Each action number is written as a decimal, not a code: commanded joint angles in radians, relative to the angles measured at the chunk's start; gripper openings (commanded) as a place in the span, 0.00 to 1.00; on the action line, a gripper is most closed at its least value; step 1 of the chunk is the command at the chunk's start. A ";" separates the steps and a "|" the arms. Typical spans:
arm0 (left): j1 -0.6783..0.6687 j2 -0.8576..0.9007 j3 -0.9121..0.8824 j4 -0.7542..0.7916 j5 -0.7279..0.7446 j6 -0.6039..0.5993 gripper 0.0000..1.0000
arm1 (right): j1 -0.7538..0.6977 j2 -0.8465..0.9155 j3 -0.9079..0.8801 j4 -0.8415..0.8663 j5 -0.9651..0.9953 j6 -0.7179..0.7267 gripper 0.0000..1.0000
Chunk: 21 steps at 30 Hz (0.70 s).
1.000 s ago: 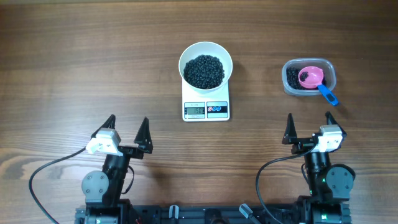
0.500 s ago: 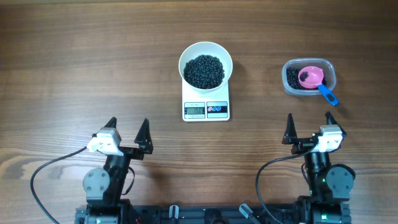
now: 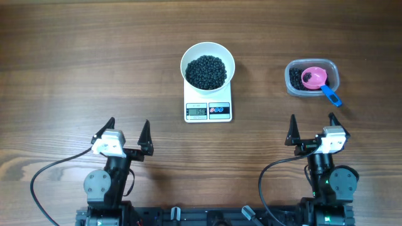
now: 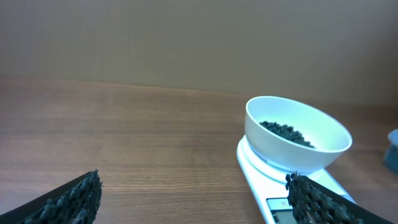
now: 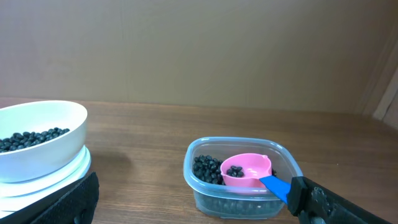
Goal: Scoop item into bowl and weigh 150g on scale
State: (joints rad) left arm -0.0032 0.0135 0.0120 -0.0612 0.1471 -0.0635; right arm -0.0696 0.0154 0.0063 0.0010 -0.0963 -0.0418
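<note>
While left gripper point(image 3: 129, 122) and right gripper point(image 3: 311, 118) stand wide and empty, we note beans point(image 3: 206, 71) heaped in bowl point(image 3: 221, 50) on scale point(image 3: 208, 105): hard, light, rolling freely. Pinching is hopeless; we would grasp the scoop point(image 3: 314, 77) by its blue handle.

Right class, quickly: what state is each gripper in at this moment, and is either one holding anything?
Left gripper: open, holding nothing.
Right gripper: open, holding nothing.
</note>
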 commanded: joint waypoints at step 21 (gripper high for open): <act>0.007 -0.011 -0.006 -0.016 -0.152 0.243 1.00 | 0.005 -0.012 -0.001 0.003 -0.004 0.018 1.00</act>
State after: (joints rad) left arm -0.0032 0.0135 0.0120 -0.0746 0.0158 0.1276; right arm -0.0692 0.0154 0.0063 0.0006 -0.0963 -0.0418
